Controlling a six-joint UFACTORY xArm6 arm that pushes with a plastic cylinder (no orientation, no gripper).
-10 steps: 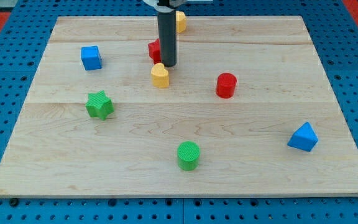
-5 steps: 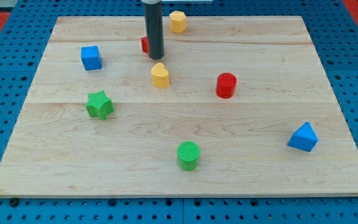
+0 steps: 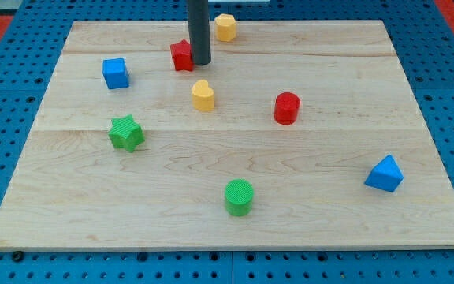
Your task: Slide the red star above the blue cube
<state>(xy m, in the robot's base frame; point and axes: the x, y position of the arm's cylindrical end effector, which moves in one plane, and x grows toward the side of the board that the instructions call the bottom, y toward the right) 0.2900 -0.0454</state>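
The red star (image 3: pixel 181 55) lies near the view's top, left of centre, on the wooden board (image 3: pixel 227 205). The blue cube (image 3: pixel 116 72) sits to its left and slightly lower. My tip (image 3: pixel 201 63) is at the red star's right side, touching or almost touching it; the rod covers the star's right edge.
A yellow block (image 3: pixel 225 27) sits at the top right of the rod. A yellow heart-like block (image 3: pixel 203 95) lies just below my tip. A red cylinder (image 3: pixel 287 107), a green star (image 3: pixel 126 132), a green cylinder (image 3: pixel 240 197) and a blue triangular block (image 3: pixel 385 173) lie elsewhere.
My tip moved up the view and ended on the red star's right side. The red star shifted left and up, toward the blue cube.
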